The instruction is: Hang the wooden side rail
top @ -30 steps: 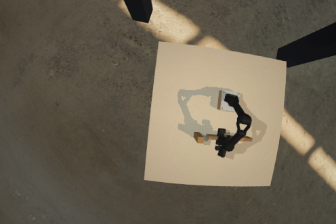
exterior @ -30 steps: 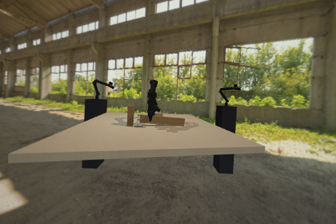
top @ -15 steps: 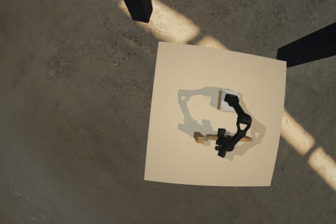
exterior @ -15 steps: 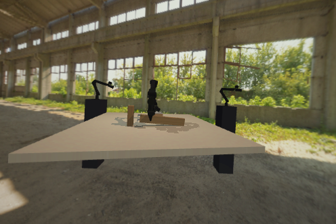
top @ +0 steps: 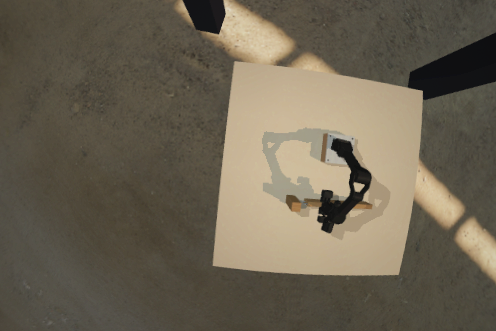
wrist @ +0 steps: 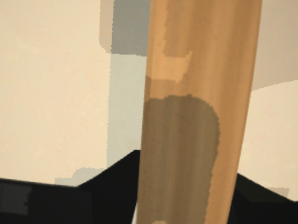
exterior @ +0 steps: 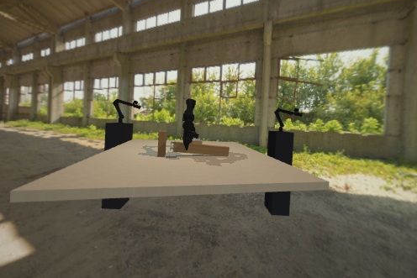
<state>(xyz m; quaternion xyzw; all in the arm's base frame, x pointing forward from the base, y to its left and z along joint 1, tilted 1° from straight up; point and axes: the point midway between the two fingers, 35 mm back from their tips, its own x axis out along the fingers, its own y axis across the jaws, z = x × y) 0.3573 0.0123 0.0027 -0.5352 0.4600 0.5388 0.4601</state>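
The hand (top: 326, 205) (exterior: 187, 147) (wrist: 168, 160) is closed on the wooden side rail (top: 361, 204) (exterior: 212, 149) (wrist: 200, 60), one dark finger against each side of it. The rail slopes: its end nearest the post is raised above the worktop (top: 260, 104) (exterior: 168, 180), and its far end sits lower, seemingly touching the surface.

From the raised end, the small grey hooks (exterior: 171, 147) point toward the headboard post (top: 293, 203) (exterior: 161, 144), which stands upright. A narrow gap separates the rail's wood from the post. The pins and slot cannot be made out, so whether the hooks are seated is unclear.

Farther out, the black arm (top: 360, 177) (exterior: 190, 121) bends back from the hand to a pale mounting plate (top: 330, 157), with a brown strip (top: 324, 147) along one edge. Beyond the worktop, two more black arms (exterior: 121, 110) (exterior: 281, 121) stand on dark pillars (exterior: 115, 134) (exterior: 280, 144).
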